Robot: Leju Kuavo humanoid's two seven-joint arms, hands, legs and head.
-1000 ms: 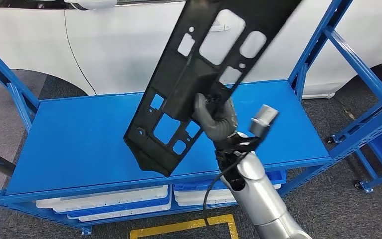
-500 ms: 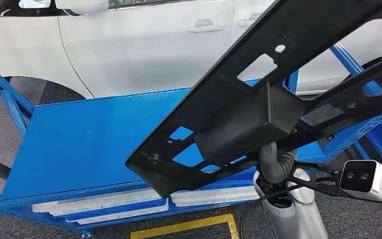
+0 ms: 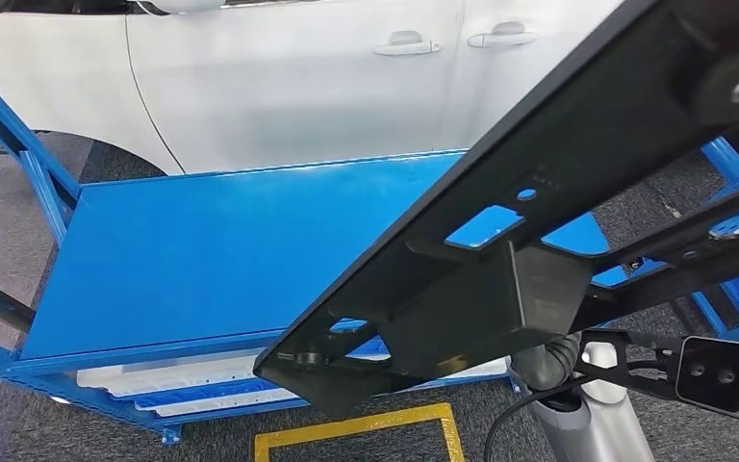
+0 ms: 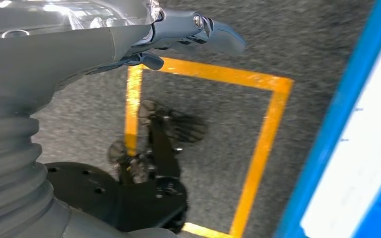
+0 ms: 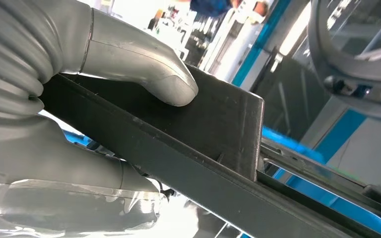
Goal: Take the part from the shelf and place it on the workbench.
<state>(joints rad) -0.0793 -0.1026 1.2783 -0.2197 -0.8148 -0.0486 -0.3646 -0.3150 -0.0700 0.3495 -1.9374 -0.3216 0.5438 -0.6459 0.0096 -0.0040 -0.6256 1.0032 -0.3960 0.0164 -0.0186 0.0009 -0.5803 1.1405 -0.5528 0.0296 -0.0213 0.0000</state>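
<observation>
The part (image 3: 500,289) is a long black plastic panel with several cut-outs and a box-shaped block on its underside. It hangs in the air close to my head, slanting from lower left to upper right above the front edge of the blue shelf (image 3: 202,250). My right hand (image 3: 544,361) grips it from below at the block. In the right wrist view the thumb of the right hand (image 5: 104,99) presses on the block of the part (image 5: 218,129). My left hand (image 4: 178,29) hangs over the floor with nothing in it.
A white car (image 3: 298,77) stands just behind the shelf. White trays (image 3: 154,380) lie on the lower level. Blue shelf posts (image 3: 731,164) rise at the right. Yellow tape (image 3: 366,433) marks the grey floor in front.
The part has swung from near upright over the shelf to a flatter slant, lifted closer to my head and to the right. My right hand has moved sideways with it.
</observation>
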